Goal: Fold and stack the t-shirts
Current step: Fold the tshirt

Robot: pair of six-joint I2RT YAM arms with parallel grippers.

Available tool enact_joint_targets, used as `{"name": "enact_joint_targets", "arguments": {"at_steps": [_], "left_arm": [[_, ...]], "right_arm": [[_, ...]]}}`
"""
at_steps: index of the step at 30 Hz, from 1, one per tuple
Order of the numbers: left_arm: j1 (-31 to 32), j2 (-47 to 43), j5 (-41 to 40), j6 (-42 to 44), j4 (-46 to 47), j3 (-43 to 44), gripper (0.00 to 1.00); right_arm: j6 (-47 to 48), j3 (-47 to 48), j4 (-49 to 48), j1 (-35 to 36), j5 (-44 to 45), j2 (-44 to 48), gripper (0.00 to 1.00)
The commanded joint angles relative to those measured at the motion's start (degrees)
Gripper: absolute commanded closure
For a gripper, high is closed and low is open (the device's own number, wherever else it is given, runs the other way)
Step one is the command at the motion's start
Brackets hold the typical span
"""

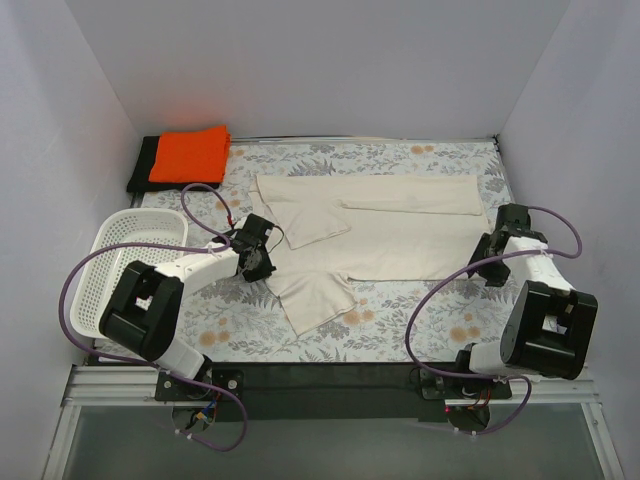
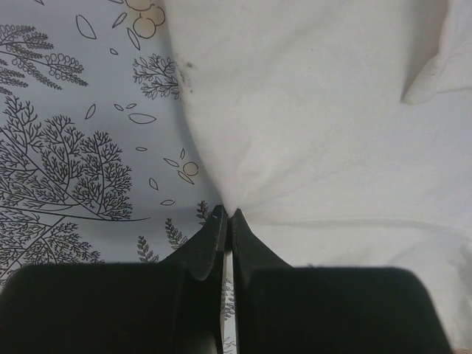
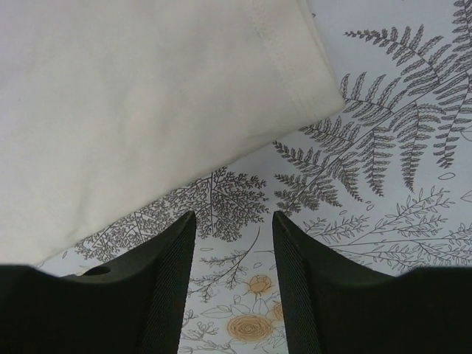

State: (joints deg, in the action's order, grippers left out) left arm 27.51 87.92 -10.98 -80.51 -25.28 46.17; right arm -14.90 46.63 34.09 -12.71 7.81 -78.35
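Observation:
The cream t-shirt (image 1: 390, 225) lies spread across the middle of the floral table, partly folded, with one sleeve towards the front. My left gripper (image 1: 256, 254) is shut on the cream shirt's edge (image 2: 243, 177) near the sleeves; the cloth puckers at the fingertips (image 2: 227, 215). My right gripper (image 1: 492, 262) is open and empty just off the shirt's hem corner (image 3: 295, 88), over bare tablecloth (image 3: 234, 215). The orange t-shirt (image 1: 191, 154) lies folded on the black t-shirt (image 1: 143, 165) at the back left corner.
A white perforated basket (image 1: 112, 262) stands at the left edge beside my left arm. White walls close in the table at the left, back and right. A black strip runs along the near edge (image 1: 330, 372).

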Motion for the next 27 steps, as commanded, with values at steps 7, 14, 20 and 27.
{"name": "enact_joint_targets", "arguments": {"at_steps": [7,14,20,27], "left_arm": [[0.2,0.0,-1.0,1.2,-3.2,0.8,1.00],[0.0,-0.1,-1.8,1.2,-4.2,1.1,1.00],[0.1,0.0,-1.8,1.0,-4.0,1.0,1.00],[0.1,0.3,-1.8,1.1,-4.0,1.2,1.00]], "right_arm": [[1.1,5.1,-3.3,-5.2,1.7,-5.4,0.56],[2.1,4.6,-6.6,-7.6,-1.0,-8.6,0.56],[2.1,3.7,-9.2,-9.0,-1.6,-9.7,0.56],[2.2,4.2,-9.9,-9.4,-3.1,-10.2,0.59]]}}
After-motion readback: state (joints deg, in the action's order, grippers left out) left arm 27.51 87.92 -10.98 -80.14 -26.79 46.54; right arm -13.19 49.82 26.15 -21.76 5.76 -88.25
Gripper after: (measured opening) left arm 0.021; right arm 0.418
